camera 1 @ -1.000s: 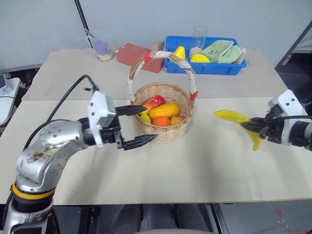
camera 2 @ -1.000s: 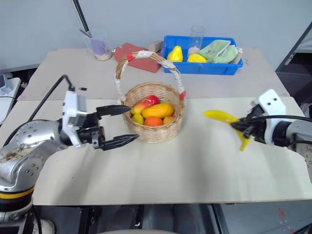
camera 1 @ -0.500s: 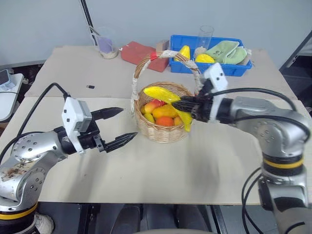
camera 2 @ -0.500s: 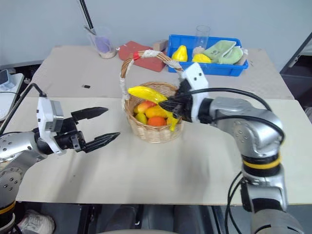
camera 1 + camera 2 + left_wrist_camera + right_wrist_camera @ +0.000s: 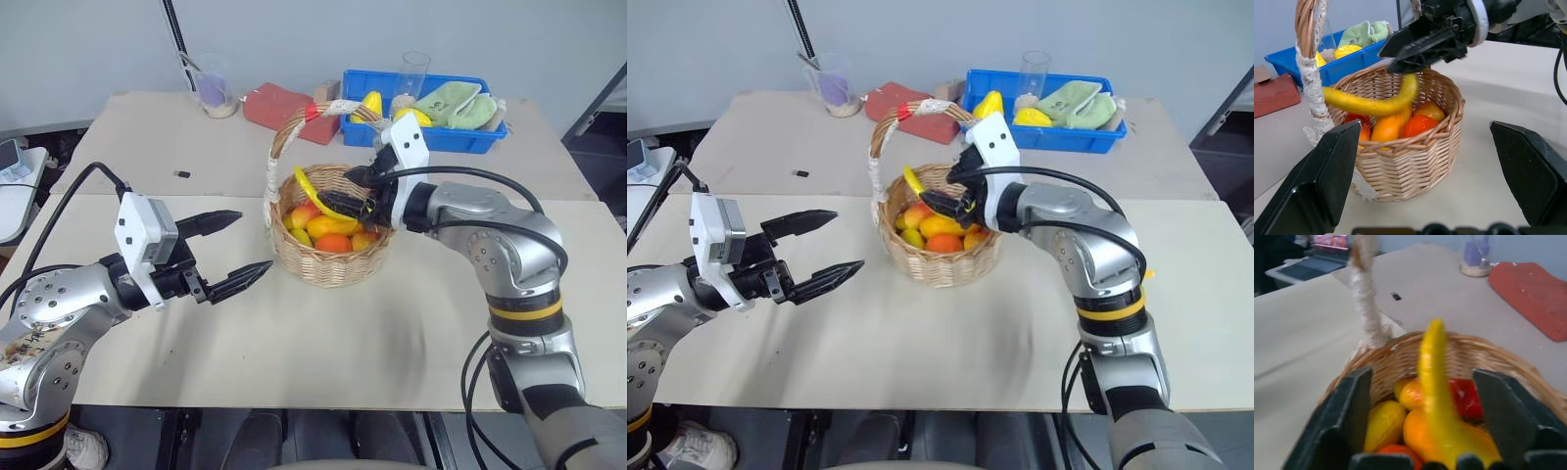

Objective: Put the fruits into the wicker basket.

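RIGHT GRIPPER [image 5: 355,192]: spread, nothing pinched | BANANA [image 5: 307,186]: in wicker basket [image 5: 328,262] on the other fruit, at your gripper's 9 o'clock, long axis 10-to-4 | LEFT GRIPPER [image 5: 238,250]: spread, empty, at basket's 8 o'clock, farther | NEXT: you retract right.

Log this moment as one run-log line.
right gripper: open over wicker basket | banana: released, on fruit pile | mango: in basket | left gripper: open, empty, beside basket
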Action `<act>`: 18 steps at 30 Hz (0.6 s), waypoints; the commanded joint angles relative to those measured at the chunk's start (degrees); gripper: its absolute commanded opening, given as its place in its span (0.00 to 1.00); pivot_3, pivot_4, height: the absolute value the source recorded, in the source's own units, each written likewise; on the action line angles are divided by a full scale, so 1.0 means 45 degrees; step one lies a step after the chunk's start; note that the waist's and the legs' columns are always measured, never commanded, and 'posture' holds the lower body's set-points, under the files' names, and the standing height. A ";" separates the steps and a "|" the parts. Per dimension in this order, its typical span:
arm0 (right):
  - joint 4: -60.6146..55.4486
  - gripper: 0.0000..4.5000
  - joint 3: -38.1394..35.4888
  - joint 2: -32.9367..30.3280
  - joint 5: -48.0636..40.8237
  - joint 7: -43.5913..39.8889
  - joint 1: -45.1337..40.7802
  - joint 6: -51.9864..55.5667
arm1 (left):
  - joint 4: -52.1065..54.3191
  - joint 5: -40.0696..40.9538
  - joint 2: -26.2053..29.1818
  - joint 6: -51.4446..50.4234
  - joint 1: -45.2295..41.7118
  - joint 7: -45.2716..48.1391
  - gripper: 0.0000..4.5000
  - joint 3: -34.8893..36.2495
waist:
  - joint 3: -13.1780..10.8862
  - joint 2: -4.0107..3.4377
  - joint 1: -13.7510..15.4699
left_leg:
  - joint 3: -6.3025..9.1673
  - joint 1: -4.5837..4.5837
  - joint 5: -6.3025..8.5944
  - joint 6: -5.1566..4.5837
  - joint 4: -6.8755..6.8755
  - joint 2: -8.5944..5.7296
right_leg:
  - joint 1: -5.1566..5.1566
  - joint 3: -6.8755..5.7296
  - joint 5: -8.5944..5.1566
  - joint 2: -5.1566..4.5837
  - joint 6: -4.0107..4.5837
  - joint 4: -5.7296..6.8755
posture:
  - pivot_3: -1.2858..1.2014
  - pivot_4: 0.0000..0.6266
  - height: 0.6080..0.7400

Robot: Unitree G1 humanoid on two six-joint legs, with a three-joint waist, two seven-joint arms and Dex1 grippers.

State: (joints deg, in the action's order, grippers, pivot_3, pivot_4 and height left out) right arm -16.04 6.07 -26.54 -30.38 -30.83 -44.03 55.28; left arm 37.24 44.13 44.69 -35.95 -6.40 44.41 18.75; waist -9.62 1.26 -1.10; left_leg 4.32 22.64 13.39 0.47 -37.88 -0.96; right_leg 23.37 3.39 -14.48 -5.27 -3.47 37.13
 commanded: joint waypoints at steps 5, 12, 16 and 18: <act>-0.3266 0.77 -0.1792 -0.2916 -0.2790 -0.2940 0.1828 0.0871 | 0.0033 0.0139 0.0281 0.0245 -0.0324 0.0255 1.00 -0.0086 | -0.0001 0.0001 0.0092 | 0.0009 0.0012 0.0000 0.0000 -0.0001 -0.0003 | -0.0009 -0.0014 -0.0001 -0.0006 -0.0001 -0.0015 | 0.52 0.24 0.78; -0.3482 0.77 -0.3995 -0.5053 -0.2587 -0.2814 0.4302 0.0214 | -0.0223 -0.0011 0.0331 0.0429 -0.0443 0.0523 1.00 -0.0366 | -0.0002 0.0004 0.0013 | -0.0001 0.0006 0.0000 -0.0001 -0.0001 0.0003 | -0.0017 -0.0014 -0.0002 0.0002 -0.0001 -0.0019 | 0.52 0.24 0.78; -0.2341 0.77 -0.3389 -0.4190 -0.1206 -0.1748 0.3726 -0.1257 | -0.0445 -0.0067 0.0267 0.0510 -0.0812 0.0712 1.00 -0.0798 | -0.0002 0.0006 -0.0032 | -0.0010 -0.0001 0.0000 -0.0001 0.0000 0.0005 | -0.0018 -0.0010 -0.0003 0.0004 -0.0001 -0.0017 | 0.52 0.24 0.78; -0.1655 0.77 -0.3001 -0.3713 -0.0641 -0.1481 0.3258 -0.1833 | -0.0564 -0.0114 0.0244 0.0531 -0.1019 0.0770 1.00 -0.0981 | -0.0003 0.0006 -0.0022 | -0.0014 0.0000 -0.0001 0.0000 -0.0001 0.0003 | -0.0020 -0.0008 -0.0002 0.0001 -0.0001 -0.0017 | 0.52 0.24 0.78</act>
State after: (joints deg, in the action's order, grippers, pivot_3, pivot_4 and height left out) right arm -24.36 -7.73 -43.72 -35.11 -38.60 -27.62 50.40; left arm 34.60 43.77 45.50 -35.05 -9.93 47.50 14.21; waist -9.63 1.29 -1.20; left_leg 4.26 22.63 13.39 0.47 -37.88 -0.95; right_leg 23.28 3.36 -14.49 -5.27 -3.48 37.06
